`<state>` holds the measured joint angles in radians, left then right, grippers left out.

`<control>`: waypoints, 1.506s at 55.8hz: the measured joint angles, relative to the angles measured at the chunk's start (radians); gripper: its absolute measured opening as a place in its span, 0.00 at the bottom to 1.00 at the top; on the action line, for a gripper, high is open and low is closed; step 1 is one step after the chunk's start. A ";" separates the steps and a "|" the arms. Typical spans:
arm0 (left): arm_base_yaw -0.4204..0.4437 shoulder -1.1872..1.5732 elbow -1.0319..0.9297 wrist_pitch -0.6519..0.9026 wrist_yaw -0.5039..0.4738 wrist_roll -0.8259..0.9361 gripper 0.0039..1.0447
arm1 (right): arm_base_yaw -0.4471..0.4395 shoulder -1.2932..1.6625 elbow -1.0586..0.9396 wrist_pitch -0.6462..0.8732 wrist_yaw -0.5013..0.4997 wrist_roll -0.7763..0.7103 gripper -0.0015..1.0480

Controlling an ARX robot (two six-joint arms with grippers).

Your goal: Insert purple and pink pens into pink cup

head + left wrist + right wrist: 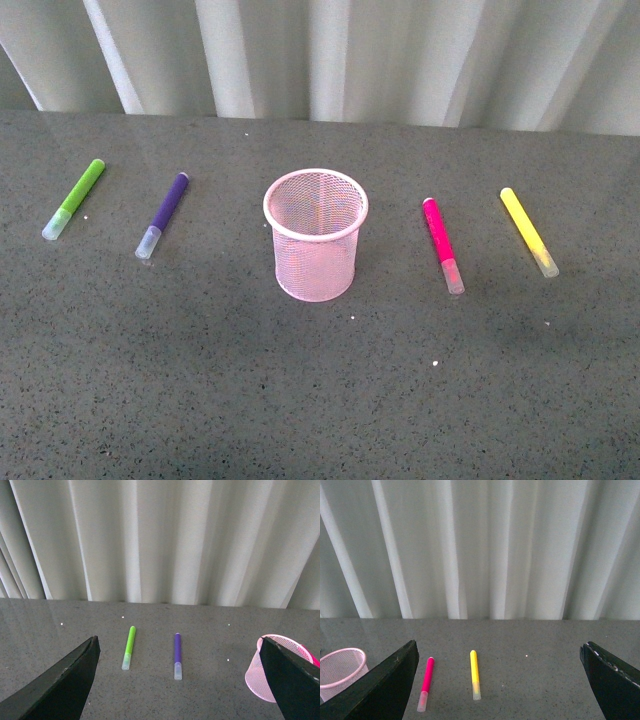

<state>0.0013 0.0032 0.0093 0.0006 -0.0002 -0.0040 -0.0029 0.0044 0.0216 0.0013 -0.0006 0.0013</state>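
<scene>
Pink cup point(316, 262) wire-mesh, round, tapered; purple pen point(163, 215), pink pen point(442, 245) clear-capped.

This looks like a staged test bench rather than a lived-in room, most likely a corner of a lab or studio. A dark grey speckled tabletop point(320, 400) fills the foreground. A pale pleated curtain point(400, 60) hangs straight behind its far edge, closing off whatever lies beyond. On the tabletop sits desk stationery in a tidy row: a pink mesh pen holder point(316, 235) in the middle, a lime-green marker point(74, 199) and a purple marker point(163, 214) on one side, a pink marker point(442, 244) and a yellow marker point(528, 231) on the other — all spaced apart. What kind of building this is cannot be told.
</scene>
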 joint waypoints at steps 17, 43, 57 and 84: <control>0.000 0.000 0.000 0.000 0.000 0.000 0.94 | 0.000 0.000 0.000 0.000 0.000 0.000 0.93; 0.000 0.000 0.000 0.000 0.000 0.000 0.94 | 0.000 0.000 0.000 0.000 0.000 0.000 0.93; 0.000 0.000 0.000 0.000 0.000 0.000 0.94 | 0.000 0.000 0.000 0.000 0.000 0.000 0.93; -0.103 0.399 0.278 -0.246 -0.313 -0.255 0.94 | 0.000 0.000 0.000 0.000 0.000 0.000 0.93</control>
<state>-0.1017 0.4026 0.2878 -0.2459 -0.3130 -0.2592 -0.0029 0.0044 0.0216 0.0013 -0.0006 0.0013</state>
